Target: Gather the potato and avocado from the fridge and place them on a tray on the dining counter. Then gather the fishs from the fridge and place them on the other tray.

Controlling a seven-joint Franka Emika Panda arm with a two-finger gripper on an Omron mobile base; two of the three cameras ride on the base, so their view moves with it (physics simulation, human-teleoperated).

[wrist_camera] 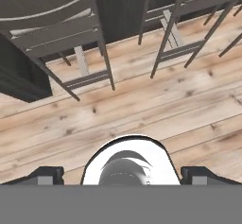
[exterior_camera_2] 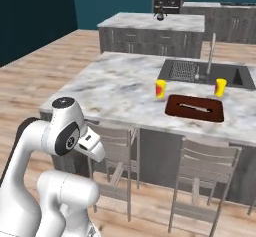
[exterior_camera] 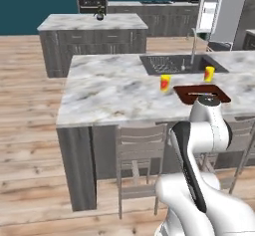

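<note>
end effector [wrist_camera: 122, 175] wide open, holding nothing, pointed down at the plank floor [wrist_camera: 142, 105] beside the stools [wrist_camera: 56, 24]. brown tray [exterior_camera_2: 195, 108] on the worktop [exterior_camera_2: 120, 88] carries one thin fish [exterior_camera_2: 194, 107]; a second cannot be made out. fridge [exterior_camera: 219, 11] stands open far behind, well apart. risk: the folded arm may clip a stool as the base turns. marbled island with sink [exterior_camera_2: 200, 72], teal walls.

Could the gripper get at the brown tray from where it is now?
No, the tray is too far off; the base must drive nearer first. The open gripper points down at the floor by the stools, below the counter. Nothing stands over the tray, so the arm would have to lift too.
</note>
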